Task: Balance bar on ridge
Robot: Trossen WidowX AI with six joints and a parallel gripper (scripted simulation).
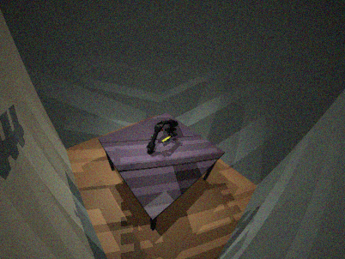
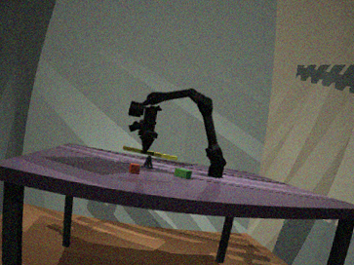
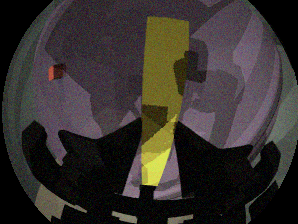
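The yellow bar [image 1: 166,139] [image 2: 164,156] [image 3: 165,60] is held above the table, with its right end slightly lower in the exterior view. My gripper [image 2: 146,152] [image 3: 158,123] is shut on the bar, pointing down, a little left of the ridge's top in that view. The small dark ridge [image 2: 148,163] stands on the table right under the bar. Its peak is very close to the bar's underside; whether they touch cannot be told. In the wrist view the bar runs up between the fingers, and I cannot make out the ridge there.
A red-orange block [image 2: 134,168] [image 3: 53,72] lies left of the ridge in the exterior view. A green block [image 2: 183,173] lies to the right, near the arm's base [image 2: 215,168]. The purple table [image 1: 146,193] [image 2: 254,192] carries strong shadow bands.
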